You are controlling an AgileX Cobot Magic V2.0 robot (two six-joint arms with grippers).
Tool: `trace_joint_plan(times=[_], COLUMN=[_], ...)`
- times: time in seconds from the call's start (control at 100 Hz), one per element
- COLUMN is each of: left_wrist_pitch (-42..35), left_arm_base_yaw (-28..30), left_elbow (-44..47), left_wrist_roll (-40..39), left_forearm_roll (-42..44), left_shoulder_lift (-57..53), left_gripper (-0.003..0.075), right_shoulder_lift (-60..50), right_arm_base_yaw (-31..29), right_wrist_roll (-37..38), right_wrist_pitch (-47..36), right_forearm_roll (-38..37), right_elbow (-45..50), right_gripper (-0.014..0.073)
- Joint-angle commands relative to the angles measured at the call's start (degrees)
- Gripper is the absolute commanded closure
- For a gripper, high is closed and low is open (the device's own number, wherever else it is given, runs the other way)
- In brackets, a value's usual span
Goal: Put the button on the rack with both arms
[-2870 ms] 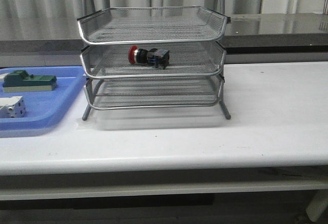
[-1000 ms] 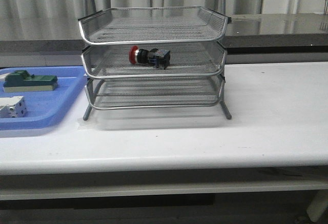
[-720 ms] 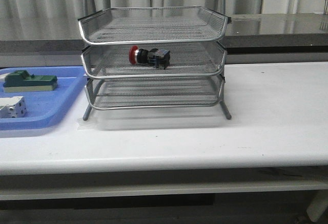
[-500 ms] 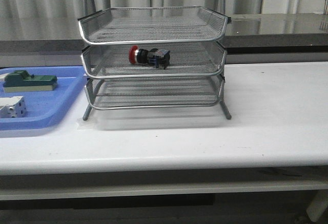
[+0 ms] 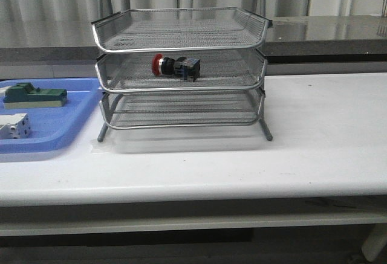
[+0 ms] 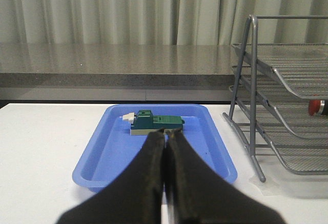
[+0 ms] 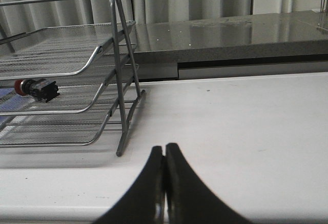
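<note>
Front view: the rack (image 5: 181, 70), a wire-mesh stand of 3 tiers, is standing on the white tabletop (image 5: 314, 137). The button (image 5: 175, 66) is lying on its side in the middle tier, toward the left half, with its red head pointing left and its blue rear block pointing right. To the left of the rack, a blue tray (image 5: 66, 125) is sitting on the tabletop and holding a green block (image 5: 34, 95) and a white block (image 5: 13, 125), the green one farther back. Neither arm is appearing in this view.

Left wrist view: the left gripper (image 6: 165, 137) is hanging with its 2 fingers pressed together and nothing between them, in front of the blue tray, with the green block beyond its tips and the rack off to one side.

Right wrist view: the right gripper (image 7: 164, 149) is likewise showing its fingers closed against each other and empty, above bare tabletop, near the rack's leg. The button's red head is showing through the mesh of the middle tier.
</note>
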Motion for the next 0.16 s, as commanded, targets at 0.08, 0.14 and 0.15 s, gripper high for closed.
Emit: trace_joint_plan(times=[0.08, 0.14, 0.15], left_wrist_pitch=[-5.0, -5.0, -5.0], left_arm_base_yaw=[0.0, 0.0, 0.0], left_elbow=[2.7, 2.7, 2.7], left_wrist_roll=[-0.62, -0.62, -0.62], left_forearm_roll=[0.09, 0.09, 0.09], left_shoulder_lift=[-2.01, -2.01, -2.01], left_gripper=[0.0741, 0.0741, 0.0741], right_shoulder_lift=[-1.05, -1.05, -1.05], right_arm_base_yaw=[-0.34, -0.34, -0.34], right_wrist_roll=[-0.47, -0.47, -0.47], right_wrist_pitch=[-4.71, -4.71, -4.71], right_forearm_roll=[0.07, 0.07, 0.07], right_elbow=[-0.96, -0.96, -0.96], right_gripper=[0.065, 0.065, 0.065])
